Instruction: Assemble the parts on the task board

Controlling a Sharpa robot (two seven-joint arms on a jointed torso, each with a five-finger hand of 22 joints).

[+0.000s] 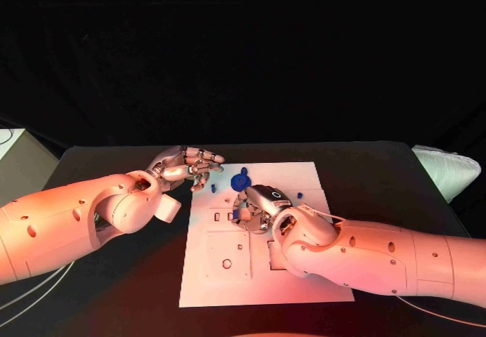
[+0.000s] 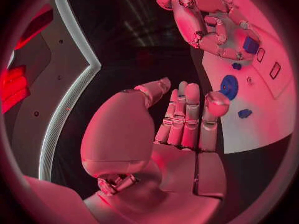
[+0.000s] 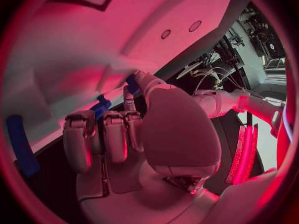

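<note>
The white task board lies in the middle of the black table. My right hand is raised over its upper middle, fingers curled, pinching a small blue part above the board; the same part shows at its fingertips. A round blue gear sits just beyond that hand, with a small blue piece past it and another to its right. My left hand hovers over the board's far left corner, holding nothing, its fingers held loosely side by side.
The board has raised white blocks and slots in its near half. Black table surrounds it. A pale bag lies at the table's right edge and a white box stands at the left.
</note>
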